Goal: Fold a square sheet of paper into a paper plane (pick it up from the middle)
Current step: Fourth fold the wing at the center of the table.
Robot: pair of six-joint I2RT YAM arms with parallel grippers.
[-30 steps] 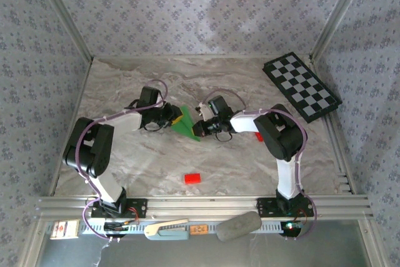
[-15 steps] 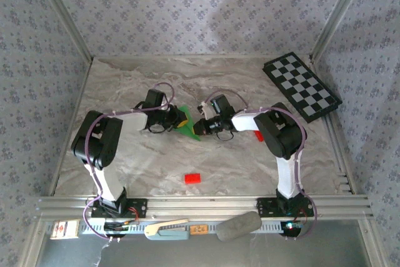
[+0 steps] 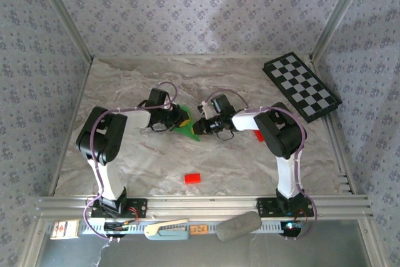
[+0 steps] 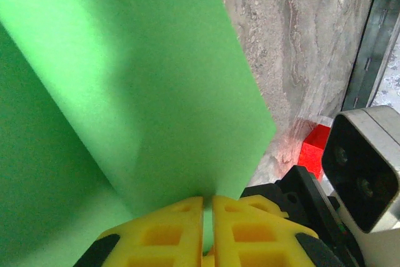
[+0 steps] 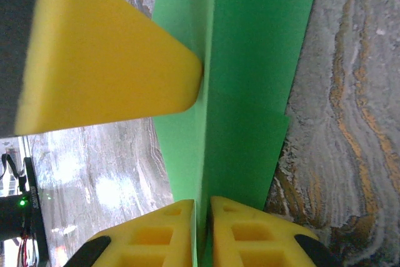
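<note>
The green paper [image 3: 189,130] is sitting in the middle of the table [image 3: 125,85], between the two claws. The left claw [image 3: 179,120] is pinching it from the left, its yellow fingers [image 4: 162,229] nearly touching with paper between them. The right claw [image 3: 200,125] is pinching a fold of it from the right, just as narrow. A small red block [image 3: 192,178] is lying nearer, well apart.

marbled table [image 3: 156,154] carries a red block [image 3: 192,178] and a far-right checkerboard [image 3: 302,86].
</note>
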